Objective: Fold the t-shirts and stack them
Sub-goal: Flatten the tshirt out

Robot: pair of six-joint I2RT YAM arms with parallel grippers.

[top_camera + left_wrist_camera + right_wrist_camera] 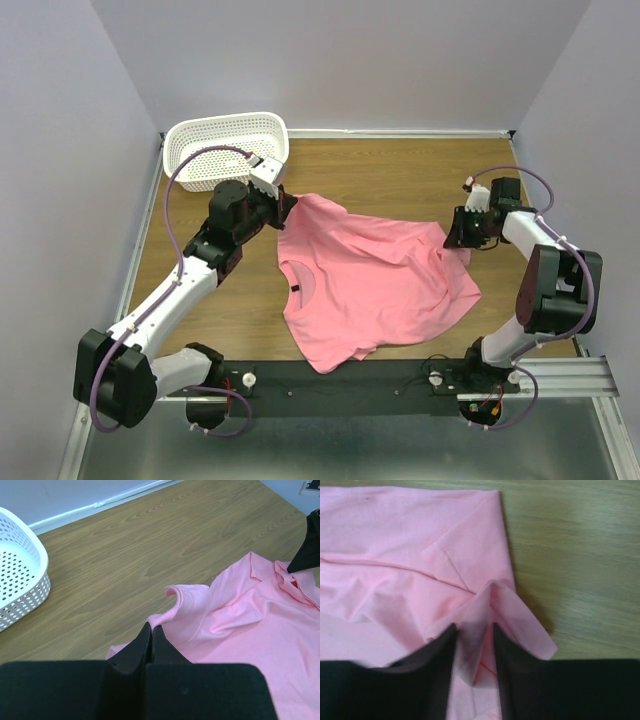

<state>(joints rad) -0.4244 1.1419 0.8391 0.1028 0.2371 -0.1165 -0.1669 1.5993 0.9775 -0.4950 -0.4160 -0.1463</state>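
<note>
T-shirt (370, 285) spread mid-surface (400, 170), neck toward left, lower edge near arm bases. Basket (228, 150) in far left corner, behind t-shirt, apart from it. Left gripper (287, 205) between basket and t-shirt, jaws closed on cloth's far left corner. Right gripper (456, 240) at t-shirt's right edge, jaws closing around raised fold.

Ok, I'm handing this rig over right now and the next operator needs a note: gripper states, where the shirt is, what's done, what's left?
Left gripper: shut on the t-shirt at its far-left edge.
Right gripper: closing on a bunched fold at the shirt's right edge.
The t-shirt lies on the table, wrinkled and unfolded, its far-left corner near the white basket, not in it.
Done: left edge gripped.
Left: spread flat, fold, stack.
</note>
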